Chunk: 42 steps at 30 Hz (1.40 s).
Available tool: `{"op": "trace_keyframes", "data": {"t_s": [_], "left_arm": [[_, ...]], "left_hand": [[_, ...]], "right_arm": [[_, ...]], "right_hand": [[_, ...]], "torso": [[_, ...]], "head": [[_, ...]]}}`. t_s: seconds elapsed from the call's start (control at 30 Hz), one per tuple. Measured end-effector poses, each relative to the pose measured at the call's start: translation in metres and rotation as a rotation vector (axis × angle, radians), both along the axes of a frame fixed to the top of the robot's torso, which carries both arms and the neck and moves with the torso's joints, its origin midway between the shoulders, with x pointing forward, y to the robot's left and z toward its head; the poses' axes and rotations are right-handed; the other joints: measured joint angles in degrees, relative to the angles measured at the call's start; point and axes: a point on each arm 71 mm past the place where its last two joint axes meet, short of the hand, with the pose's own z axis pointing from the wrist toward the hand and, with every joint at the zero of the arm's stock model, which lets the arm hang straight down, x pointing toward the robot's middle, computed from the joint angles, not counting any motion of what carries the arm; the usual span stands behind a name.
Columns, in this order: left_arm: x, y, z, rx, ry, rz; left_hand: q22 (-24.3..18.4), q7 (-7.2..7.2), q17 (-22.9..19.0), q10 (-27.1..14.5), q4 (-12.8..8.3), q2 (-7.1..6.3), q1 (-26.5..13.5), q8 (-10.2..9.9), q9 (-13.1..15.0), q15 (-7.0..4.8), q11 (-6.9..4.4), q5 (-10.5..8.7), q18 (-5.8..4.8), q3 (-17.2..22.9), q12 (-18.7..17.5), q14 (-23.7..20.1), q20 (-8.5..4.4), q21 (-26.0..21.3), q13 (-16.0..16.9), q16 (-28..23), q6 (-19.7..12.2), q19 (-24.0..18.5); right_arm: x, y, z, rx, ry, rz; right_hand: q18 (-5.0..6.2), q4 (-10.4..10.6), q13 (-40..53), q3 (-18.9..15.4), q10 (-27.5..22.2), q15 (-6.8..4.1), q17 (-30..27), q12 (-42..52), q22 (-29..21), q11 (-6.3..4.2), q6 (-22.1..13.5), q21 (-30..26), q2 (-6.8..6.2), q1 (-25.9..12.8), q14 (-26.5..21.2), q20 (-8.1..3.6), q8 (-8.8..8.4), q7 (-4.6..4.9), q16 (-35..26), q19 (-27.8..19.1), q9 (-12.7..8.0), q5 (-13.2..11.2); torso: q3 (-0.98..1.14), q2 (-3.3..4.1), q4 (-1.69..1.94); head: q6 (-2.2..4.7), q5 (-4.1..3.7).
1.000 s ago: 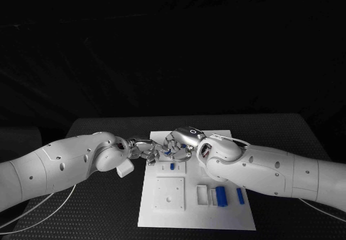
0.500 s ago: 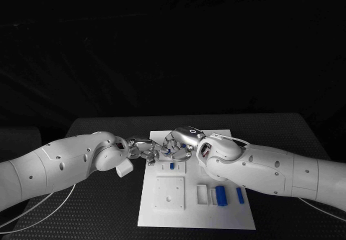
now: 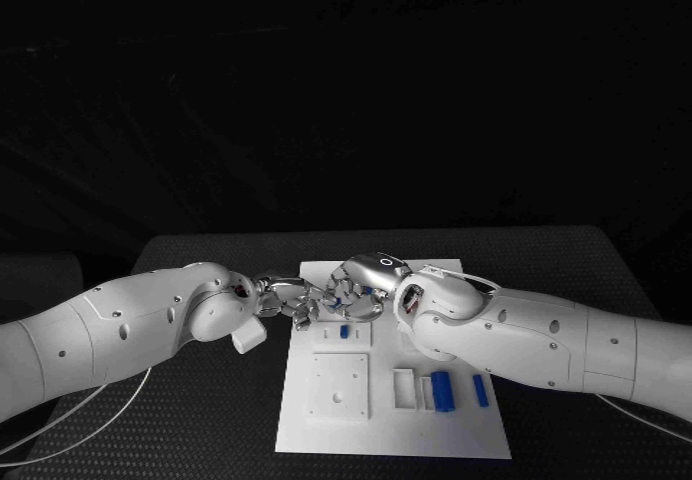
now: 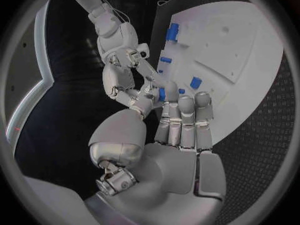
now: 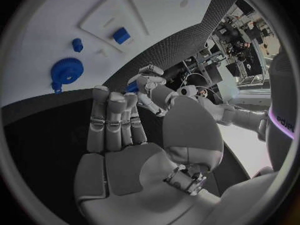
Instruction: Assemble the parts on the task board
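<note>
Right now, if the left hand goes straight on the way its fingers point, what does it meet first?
Probably the right hand. The left hand points toward it above the task board, and a small blue part lies between their fingertips. Depth is unclear.

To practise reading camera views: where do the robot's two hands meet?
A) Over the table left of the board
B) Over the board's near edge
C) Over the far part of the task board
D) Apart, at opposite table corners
C: in the head view the left hand and right hand come together above the far part of the task board.
</note>
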Motion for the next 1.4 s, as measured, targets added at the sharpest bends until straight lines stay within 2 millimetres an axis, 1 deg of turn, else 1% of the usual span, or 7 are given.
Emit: {"op": "trace_keyframes", "data": {"t_s": [0.2,0.23,0.3,0.37,0.93,1.13,1.4], "left_arm": [[0.000,0.000,0.001,-0.012,0.003,0.001],[0.000,0.000,0.001,-0.015,0.004,-0.001],[0.000,0.000,0.001,-0.018,0.005,-0.003],[0.000,0.000,0.001,-0.019,0.007,-0.005],[-0.001,-0.001,0.002,-0.024,0.006,-0.011],[0.001,0.005,0.001,0.023,-0.014,0.010],[-0.001,0.008,0.001,0.197,-0.064,-0.010]], "left_hand": [[0.0,-0.14,0.0,0.3,-0.3,0.50,-0.5,0.3,1.6,-0.05,-0.12,0.78,0.00,0.2,0.0,0.0,0.00,0.2,0.0,0.2,0.1,0.0],[0.0,-0.08,-0.1,0.7,0.0,0.18,-0.2,0.3,1.6,-0.10,0.01,-1.45,0.00,2.0,-0.3,0.1,0.00,0.2,-0.1,0.3,0.3,0.0],[0.0,-0.14,-0.2,1.0,2.4,-2.25,0.6,0.3,1.8,-0.10,-0.23,-7.50,0.00,8.6,-0.7,0.1,0.00,0.2,-0.1,0.3,0.4,0.5],[0.0,-0.01,-0.2,1.2,2.7,-3.00,0.2,0.3,2.1,-0.11,-0.42,-8.27,0.00,10.5,-0.7,0.1,-0.09,0.5,-0.1,0.3,0.8,0.5],[0.0,0.00,-0.2,1.3,3.0,-4.08,-0.7,0.3,2.4,-0.09,-0.52,-8.59,0.01,12.2,-0.7,0.1,-0.08,0.7,0.0,0.5,1.4,0.6],[0.0,0.14,-0.2,1.8,2.9,-3.99,-1.9,0.3,2.8,-0.08,-0.62,-8.79,-0.01,12.8,-0.7,0.1,-0.23,1.4,0.2,0.9,2.1,1.5],[0.0,0.10,-0.1,3.8,2.6,-3.28,-4.0,0.1,4.1,0.12,-0.94,-8.80,-0.17,13.5,-0.4,1.2,-0.82,2.5,0.5,1.8,3.6,3.3]], "right_arm": [[0.002,-0.004,-0.001,0.006,-0.003,-0.016],[0.003,-0.005,-0.001,0.007,-0.004,-0.019],[0.003,-0.005,-0.001,0.010,-0.006,-0.022],[0.003,-0.005,-0.001,0.012,-0.007,-0.024],[0.005,-0.012,-0.002,0.010,-0.006,-0.046],[0.012,-0.033,0.004,0.010,-0.017,-0.093],[0.038,-0.072,0.043,0.069,-0.071,-0.208]], "right_hand": [[-0.40,0.4,0.1,0.4,-1.6,0.95,0.1,-0.4,0.1,1.21,-3.4,-0.1,-2.97,0.1,-1.1,0.31,-1.95,1.16,-0.3,-0.9,-1.1,0.0],[-0.36,0.5,0.1,0.5,-1.8,1.09,0.1,-0.4,0.1,1.34,-3.5,-0.1,-3.25,0.1,-1.1,0.43,-1.95,1.29,-0.3,-1.1,-1.1,0.0],[-0.34,0.8,0.1,0.4,-1.9,1.25,0.1,-0.4,0.1,1.52,-3.8,-0.3,-3.40,-0.1,-1.2,0.52,-1.95,1.54,-0.3,-1.1,-1.2,0.0],[-0.33,0.9,0.1,0.3,-1.9,1.25,0.1,-0.4,0.1,1.52,-3.9,-0.3,-3.40,-0.1,-1.2,0.52,-1.95,1.62,-0.3,-1.1,-1.2,0.0],[-0.22,1.6,0.2,0.1,-1.9,1.25,0.2,-0.4,0.1,1.52,-4.0,-0.3,-3.62,-0.3,-1.2,0.53,-1.95,1.58,-0.3,-1.1,-1.1,0.0],[-0.18,1.8,0.2,0.0,-1.9,1.25,0.2,-0.4,0.1,1.52,-4.1,-0.3,-3.96,-0.4,-1.2,0.53,-1.95,1.49,-0.3,-1.1,-1.1,0.0],[-0.16,2.0,0.2,0.2,-1.9,1.25,0.2,-0.4,0.1,1.52,-4.1,-0.3,-4.45,0.1,-1.2,0.63,-1.95,1.48,-0.4,-1.2,-1.1,0.0]], "torso": [[0.00,0.00,-0.03],[0.00,0.00,-0.03],[0.01,0.00,-0.02],[0.02,-0.01,-0.01],[0.07,0.00,-0.03],[0.05,-0.01,-0.03],[0.00,-0.13,-0.16]], "head": [[-0.07,-0.02],[-0.07,-0.03],[-0.08,-0.05],[-0.07,-0.07],[-0.03,-0.05],[0.01,0.02],[0.01,0.16]]}}
